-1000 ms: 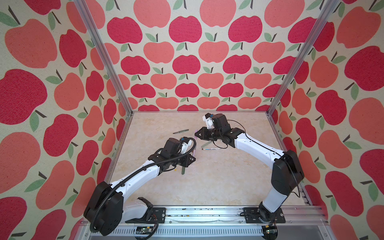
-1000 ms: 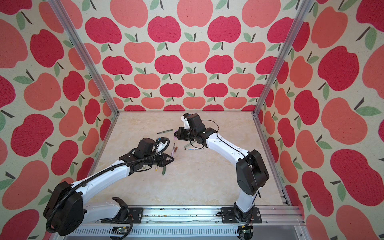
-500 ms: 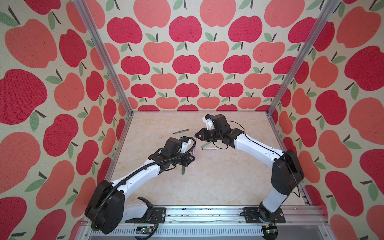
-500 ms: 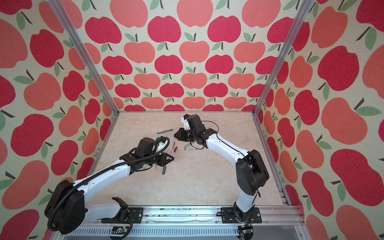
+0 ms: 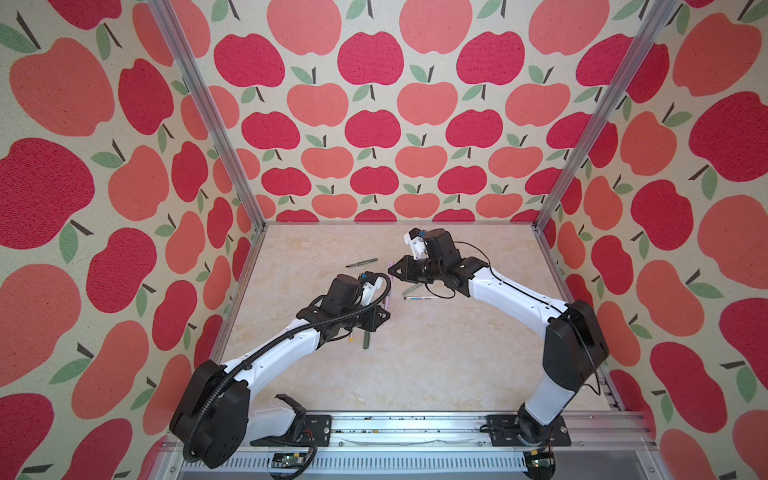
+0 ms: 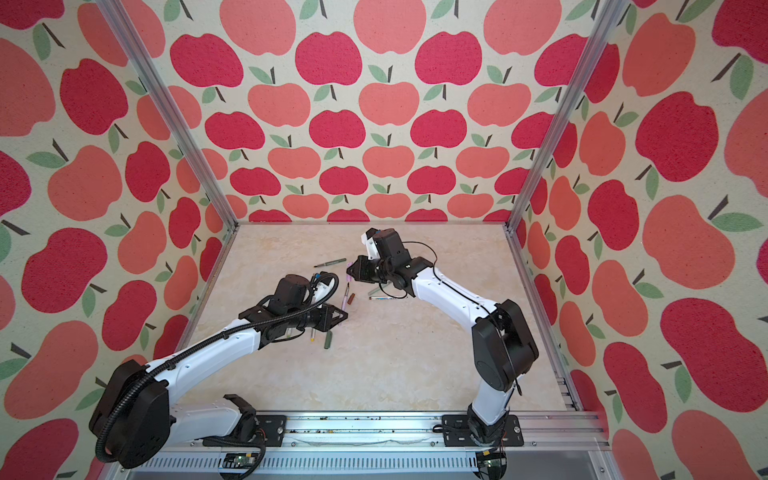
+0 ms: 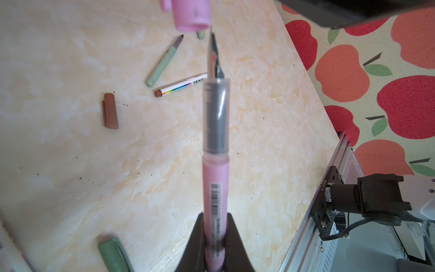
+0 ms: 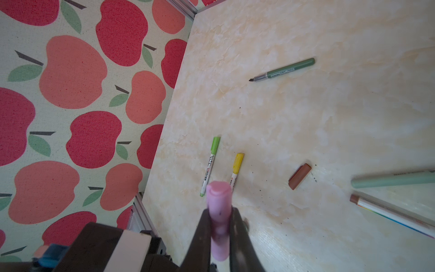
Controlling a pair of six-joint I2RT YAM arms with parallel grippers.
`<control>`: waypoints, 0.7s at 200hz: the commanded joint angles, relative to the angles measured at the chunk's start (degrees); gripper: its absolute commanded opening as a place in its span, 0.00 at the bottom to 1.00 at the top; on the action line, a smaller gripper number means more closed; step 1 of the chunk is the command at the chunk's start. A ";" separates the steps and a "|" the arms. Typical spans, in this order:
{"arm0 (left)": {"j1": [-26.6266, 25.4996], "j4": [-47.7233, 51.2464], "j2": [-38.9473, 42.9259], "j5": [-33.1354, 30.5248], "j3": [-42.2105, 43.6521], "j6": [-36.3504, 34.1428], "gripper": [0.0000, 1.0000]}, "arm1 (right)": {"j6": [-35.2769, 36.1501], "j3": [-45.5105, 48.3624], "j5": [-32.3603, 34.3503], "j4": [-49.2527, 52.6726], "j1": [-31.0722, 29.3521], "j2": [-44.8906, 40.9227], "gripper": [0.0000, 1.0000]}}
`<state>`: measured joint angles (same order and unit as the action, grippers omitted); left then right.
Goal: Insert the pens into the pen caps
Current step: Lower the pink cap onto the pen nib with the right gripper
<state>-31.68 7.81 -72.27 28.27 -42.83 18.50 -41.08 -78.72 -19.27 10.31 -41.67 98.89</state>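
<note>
- The left fingers (image 7: 195, 249) were closed narrowly around the back end of the pink pen (image 7: 215, 179).
- The right fingers (image 8: 239, 237) clamped the pink cap (image 8: 219, 212); its mouth was just beside the pen tip.

White links (image 5: 511, 297), black joints (image 5: 575, 345), black corrugated cable (image 6: 214, 339), black wedge-shaped jaws.

The rear end of the pink pen (image 7: 215, 179) was hidden between the fingers (image 7: 196, 240) of the left gripper (image 7: 214, 215). Past its tip, the blurred pink cap (image 7: 190, 14) was cut off by the frame. Beside those fingers, a dark green cap (image 7: 114, 255) was cropped. Wide of the fingers (image 8: 240, 235) of the right gripper (image 8: 220, 212), a pale sage pen (image 8: 390, 180) and a white pen (image 8: 388, 213) ran off-frame.
</note>
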 commanded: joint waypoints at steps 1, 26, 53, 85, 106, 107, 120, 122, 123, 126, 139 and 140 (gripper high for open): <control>0.39 -0.96 -0.04 -0.60 -0.41 0.13 0.01 | -0.63 0.29 -0.79 -0.55 -0.34 -2.11 0.05; 0.48 -0.87 0.05 -0.40 -0.24 0.13 0.01 | -0.42 0.19 -0.19 -0.57 -0.28 -2.37 0.05; 0.43 -0.87 0.17 -0.64 -0.06 0.05 0.01 | -0.40 -0.19 -0.38 -0.64 -0.28 -2.39 0.05; 0.48 -1.22 0.13 -0.72 0.03 0.13 0.01 | -0.42 -0.06 -0.83 -0.57 -0.41 -2.43 0.05; 0.63 -1.29 0.04 -0.85 0.07 0.13 0.01 | -0.38 0.14 -0.94 -0.64 -0.43 -2.64 0.05; 0.64 -1.26 0.03 -0.85 0.09 0.13 0.01 | -0.35 0.19 -0.94 -0.64 -0.43 -2.65 0.05; 0.81 -1.48 0.05 -0.81 0.11 0.13 0.01 | -0.32 0.27 -1.02 -0.71 -0.52 -2.73 0.05; 0.76 -1.48 0.10 -0.84 0.11 0.13 0.01 | -0.34 0.31 -1.08 -0.72 -0.52 -2.72 0.05; 0.75 -1.49 0.06 -0.84 0.11 0.13 0.01 | -0.33 0.31 -1.14 -0.72 -0.52 -2.73 0.05; 0.79 -1.49 0.03 -0.81 0.11 0.13 0.01 | -0.33 0.32 -1.16 -0.73 -0.52 -2.74 0.05; 0.86 -1.57 0.03 -0.84 0.11 0.13 0.01 | -0.29 0.36 -1.36 -0.65 -0.65 -2.78 0.05; 0.89 -1.57 -0.02 -0.85 0.11 0.13 0.01 | -0.26 0.34 -1.33 -0.64 -0.71 -2.80 0.05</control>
<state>-31.22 7.33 -72.27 28.25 -42.81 18.50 -41.06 -78.72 -19.27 10.28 -41.67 98.45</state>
